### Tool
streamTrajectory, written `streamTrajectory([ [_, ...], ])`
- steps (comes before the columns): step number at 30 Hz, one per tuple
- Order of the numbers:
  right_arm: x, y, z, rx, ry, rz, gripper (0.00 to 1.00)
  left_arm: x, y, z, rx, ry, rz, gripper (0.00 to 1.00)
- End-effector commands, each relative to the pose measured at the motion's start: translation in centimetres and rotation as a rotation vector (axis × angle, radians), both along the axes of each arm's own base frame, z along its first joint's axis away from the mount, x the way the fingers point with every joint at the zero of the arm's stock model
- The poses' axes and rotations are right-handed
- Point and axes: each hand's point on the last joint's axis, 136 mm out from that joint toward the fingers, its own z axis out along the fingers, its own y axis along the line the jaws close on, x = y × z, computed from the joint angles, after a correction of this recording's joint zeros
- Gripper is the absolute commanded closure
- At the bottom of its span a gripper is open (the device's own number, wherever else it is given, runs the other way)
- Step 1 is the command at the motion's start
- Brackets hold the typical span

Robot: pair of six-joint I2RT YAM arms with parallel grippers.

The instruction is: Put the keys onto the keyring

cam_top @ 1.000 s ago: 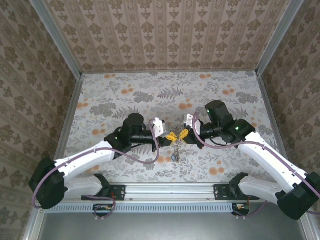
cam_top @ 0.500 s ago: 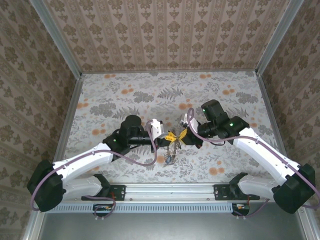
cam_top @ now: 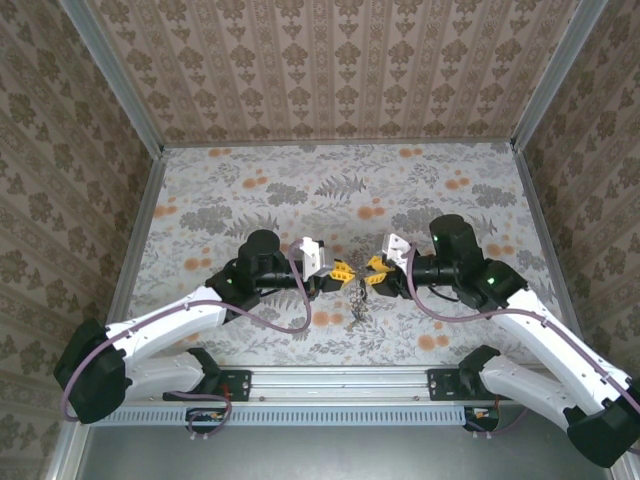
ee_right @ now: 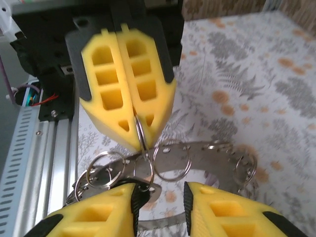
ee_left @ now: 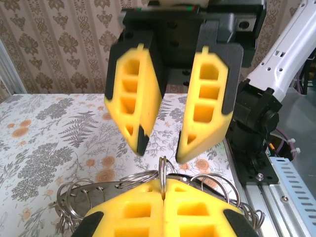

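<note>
From above, wallpapered walls (cam_top: pixel 330 60) are enclosing the floral surface (cam_top: pixel 250 190) where the flat metal keyring (cam_top: pixel 357 299) is hanging; left wrist, the left end effector (ee_left: pixel 162 186) is clamping its small ring (ee_left: pixel 162 165); right wrist, the right end effector (ee_right: pixel 159 196) is standing narrowly parted.

top view: keyring (cam_top: pixel 357 300) was too small, its rings ran together | left wrist view: left gripper (ee_left: pixel 163 191) was cut off at the bottom edge, hid the keyring's middle | right wrist view: right gripper (ee_right: pixel 160 191) was cut off below
</note>
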Motion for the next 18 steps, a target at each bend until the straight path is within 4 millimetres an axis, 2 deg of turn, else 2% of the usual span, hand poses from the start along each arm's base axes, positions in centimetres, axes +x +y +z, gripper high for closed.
streamTrajectory([
  [1, 0.5, 0.4, 1.1, 0.022, -0.093, 0.029, 0.68, -0.9, 0.0, 2.0, -0.065, -0.034, -0.052, 1.00],
  [5, 0.3, 1.1, 1.6, 0.041, -0.101, 0.075, 0.69, -0.9, -0.3, 1.9, -0.064, -0.026, -0.065, 1.00],
  [10, -0.4, 2.0, 1.2, 0.036, -0.052, 0.148, 0.78, -0.8, -0.5, 2.2, -0.071, -0.028, -0.065, 1.00],
  [18, -1.6, 1.8, 0.8, 0.023, -0.025, 0.189, 0.72, -0.5, -0.5, 2.0, -0.066, -0.038, -0.048, 1.00],
])
